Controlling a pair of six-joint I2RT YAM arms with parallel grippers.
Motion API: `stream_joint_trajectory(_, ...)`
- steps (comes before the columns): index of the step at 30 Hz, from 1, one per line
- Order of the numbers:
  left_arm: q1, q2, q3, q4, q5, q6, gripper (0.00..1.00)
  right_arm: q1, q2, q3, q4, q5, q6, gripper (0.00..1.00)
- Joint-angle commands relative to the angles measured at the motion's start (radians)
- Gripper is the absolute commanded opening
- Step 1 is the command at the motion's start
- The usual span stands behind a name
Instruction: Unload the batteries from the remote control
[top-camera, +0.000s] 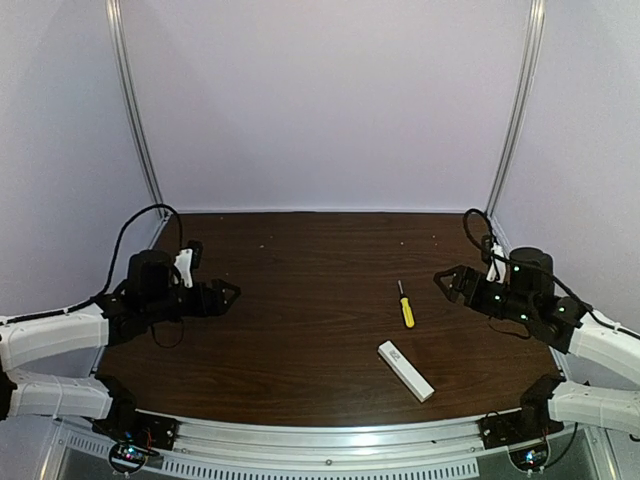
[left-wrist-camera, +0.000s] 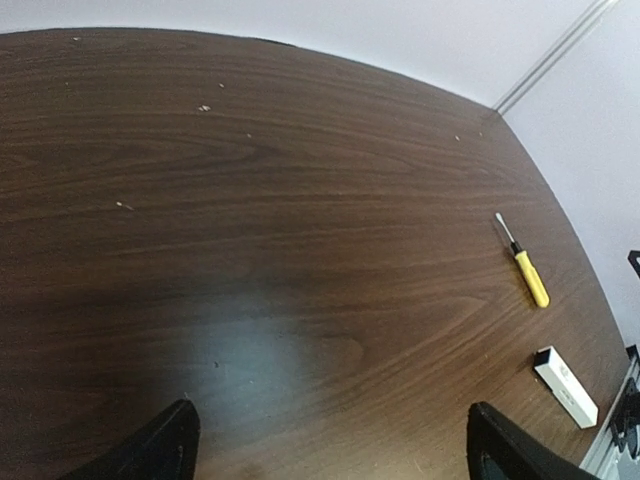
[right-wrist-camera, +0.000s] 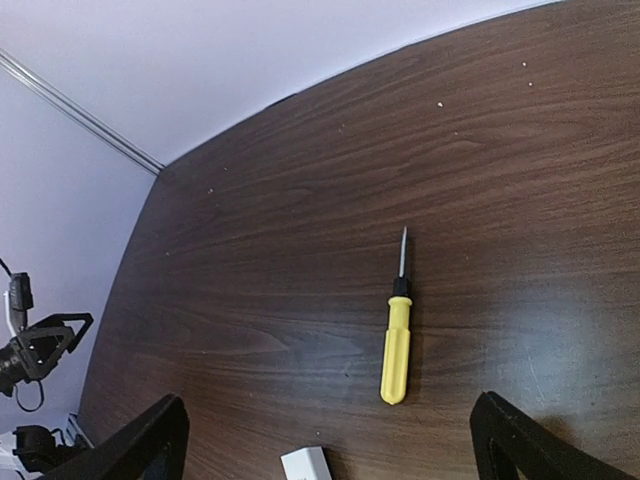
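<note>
The remote control (top-camera: 406, 370), a slim white bar with a small dark label, lies flat on the table near the front right; it also shows at the right edge of the left wrist view (left-wrist-camera: 565, 386), and only its end tip shows in the right wrist view (right-wrist-camera: 306, 466). The batteries are hidden. My left gripper (top-camera: 232, 295) hovers open over the left side of the table, far from the remote control. On the right, my right gripper (top-camera: 447, 281) stands open above the table, with nothing between its fingers (right-wrist-camera: 150, 440).
A yellow-handled screwdriver (top-camera: 405, 304) lies just behind the remote control, its tip pointing away, and shows too in the wrist views (left-wrist-camera: 527, 268) (right-wrist-camera: 397, 338). The dark wooden table (top-camera: 300, 330) is ringed by pale walls and a metal rail along the front edge.
</note>
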Motion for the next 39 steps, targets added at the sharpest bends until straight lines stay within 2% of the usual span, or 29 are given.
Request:
stream_joint_trajectory(1,-0.095,0.034,0.011,0.002,-0.075,-0.016,0.93,0.116,0.015,0.035,-0.197,0.221,-0.008,1.00)
stream_joint_trajectory(7,-0.216,0.118,0.069,-0.028,-0.107,0.013,0.92,0.355,0.076,0.040,-0.258,0.326,0.051,1.00)
stream_joint_trajectory(11,-0.224,0.141,0.072,-0.031,-0.135,0.026,0.91,0.530,0.130,0.038,-0.289,0.426,0.122,1.00)
stream_joint_trajectory(19,-0.226,0.138,0.065,-0.035,-0.089,0.031,0.90,0.748,0.293,0.041,-0.326,0.519,0.224,1.00)
stream_joint_trajectory(27,-0.227,0.133,0.068,-0.035,-0.073,0.031,0.89,0.831,0.363,0.027,-0.276,0.522,0.253,0.98)
stream_joint_trajectory(39,-0.227,0.139,0.071,-0.027,-0.050,0.037,0.86,0.874,0.473,0.025,-0.261,0.536,0.276,0.86)
